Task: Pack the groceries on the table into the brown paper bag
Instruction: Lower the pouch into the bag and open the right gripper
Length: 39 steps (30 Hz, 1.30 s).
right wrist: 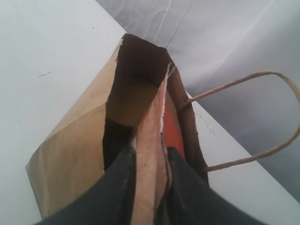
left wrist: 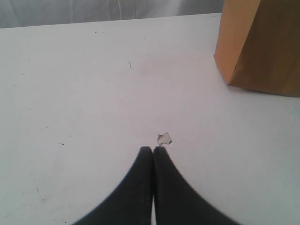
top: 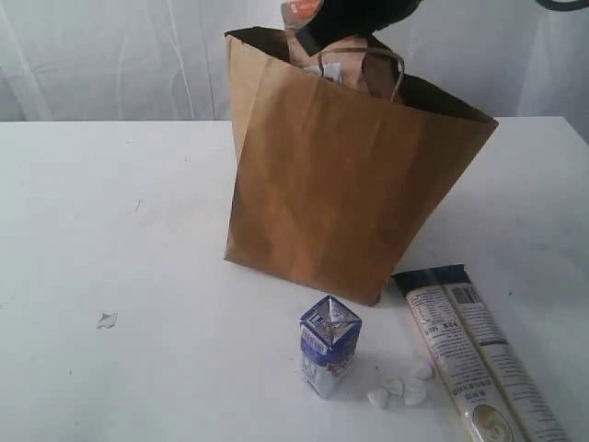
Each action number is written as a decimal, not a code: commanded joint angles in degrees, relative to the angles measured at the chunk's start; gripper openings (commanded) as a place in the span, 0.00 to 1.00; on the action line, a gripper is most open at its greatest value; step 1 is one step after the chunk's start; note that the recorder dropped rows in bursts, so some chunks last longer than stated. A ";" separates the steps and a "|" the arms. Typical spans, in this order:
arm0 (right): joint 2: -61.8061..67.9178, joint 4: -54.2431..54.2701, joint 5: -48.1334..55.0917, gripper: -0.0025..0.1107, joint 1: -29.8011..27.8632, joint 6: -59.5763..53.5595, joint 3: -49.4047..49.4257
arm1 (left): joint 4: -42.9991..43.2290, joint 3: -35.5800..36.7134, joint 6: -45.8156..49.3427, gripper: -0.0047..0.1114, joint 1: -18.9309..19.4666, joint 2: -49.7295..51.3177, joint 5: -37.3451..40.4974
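The right end effector (right wrist: 151,154) pinches a small kraft pouch with an orange strip (right wrist: 151,131) in the mouth of the tall brown paper bag (top: 340,193). Left to pack from the white bench (top: 110,212): a small blue-white carton (top: 329,345) at the bag's 6 o'clock and a long printed packet (top: 479,359) at 4 o'clock. The left end effector (left wrist: 153,150) is closed and empty.

- The right gripper (right wrist: 151,154) is cut off by the top edge of the exterior view; only a dark mass is seen over the paper bag (top: 340,193).
- Whether its fingers (right wrist: 119,187) press on the pouch (right wrist: 150,136) between them cannot be told; the pouch's lower end is cropped by the right wrist view's edge.
- The bag's inside is partly in shadow, but the pouch in it can be made out.
- The packet (top: 479,359) is cut off by the bottom edge of the exterior view.
- The print on the packet and on the carton (top: 329,354) is too small to be read.
- The white bits (top: 398,389) beside the carton and the scrap (top: 107,320) are too small to be identified.
- In the left wrist view the bag is cropped at a corner of the picture, and only the tips of the left gripper (left wrist: 153,150) are shown.
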 commanded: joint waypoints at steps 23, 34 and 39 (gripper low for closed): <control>-1.44 9.10 -2.88 0.42 -0.33 2.99 -0.30 | -1.05 0.22 -0.23 0.04 0.05 -0.25 0.17; -6.54 4.73 -4.81 0.42 -0.33 2.99 -0.30 | -1.05 0.22 -0.23 0.04 0.05 -0.25 0.17; -7.24 4.73 -2.68 0.41 -0.33 2.99 -0.30 | -1.05 0.22 -0.23 0.04 0.05 -0.25 0.17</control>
